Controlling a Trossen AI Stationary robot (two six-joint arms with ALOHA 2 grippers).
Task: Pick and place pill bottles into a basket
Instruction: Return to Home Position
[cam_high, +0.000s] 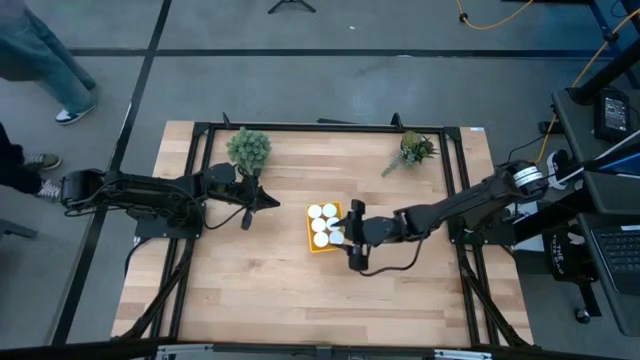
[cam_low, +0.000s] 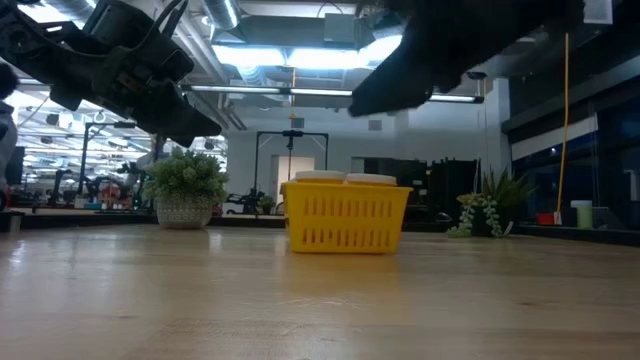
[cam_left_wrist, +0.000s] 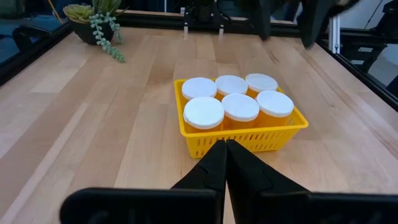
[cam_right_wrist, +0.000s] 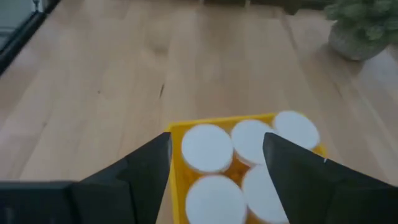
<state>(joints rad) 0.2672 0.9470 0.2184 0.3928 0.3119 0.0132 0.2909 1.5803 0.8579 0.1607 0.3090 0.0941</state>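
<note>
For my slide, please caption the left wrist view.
Six pill bottles fill the yellow basket ahead of the shut left gripper.

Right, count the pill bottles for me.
6. All the pill bottles stand in the yellow basket, packed in two rows of three. None shows elsewhere, and none looks hidden.

Overhead and table-level cameras share the yellow slotted plastic basket (cam_low: 345, 225). Wrist cameras face it closely from opposite sides.
</note>
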